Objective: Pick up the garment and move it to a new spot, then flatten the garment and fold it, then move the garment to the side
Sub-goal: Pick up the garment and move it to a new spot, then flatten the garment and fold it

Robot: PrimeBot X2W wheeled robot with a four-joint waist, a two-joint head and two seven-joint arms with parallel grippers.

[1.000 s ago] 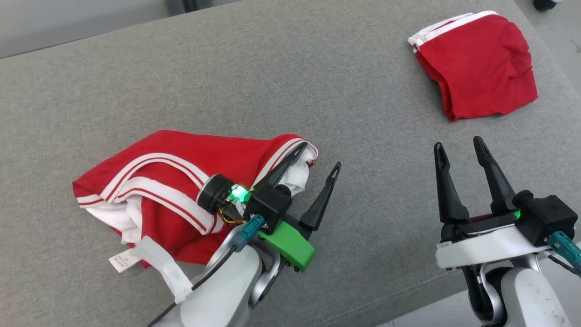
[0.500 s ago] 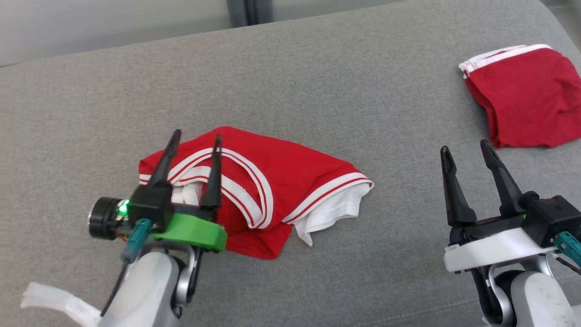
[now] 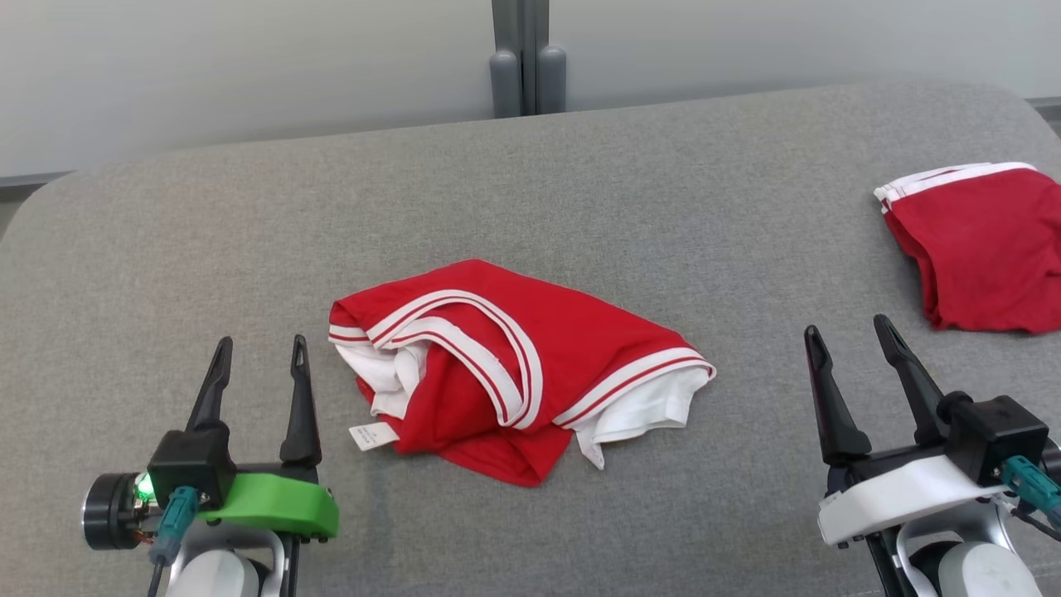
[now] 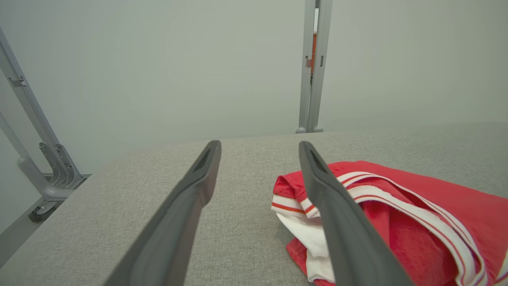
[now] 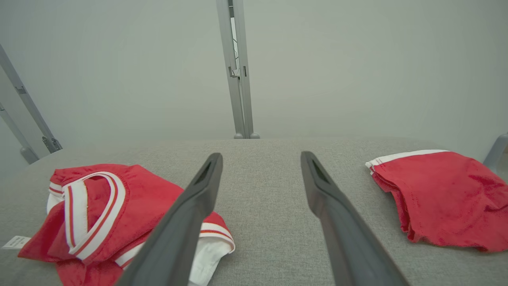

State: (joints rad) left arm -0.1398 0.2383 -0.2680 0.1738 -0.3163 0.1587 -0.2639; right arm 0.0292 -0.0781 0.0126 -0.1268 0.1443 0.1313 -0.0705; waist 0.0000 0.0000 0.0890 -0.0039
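Garment lies crumpled between the spread jaws; touching neither.

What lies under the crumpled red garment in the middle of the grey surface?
The crumpled red garment rests on the grey surface. At its edges, white fabric and a small label stick out from the red folds. Anything else beneath the heap is covered.

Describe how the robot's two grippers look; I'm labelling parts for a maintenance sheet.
Both have two long, dark, tapering fingers. The left gripper has a green bracket, a green light, a round black cylinder and a teal connector with a dark cable. The right gripper has a white bracket and a matching teal plug.
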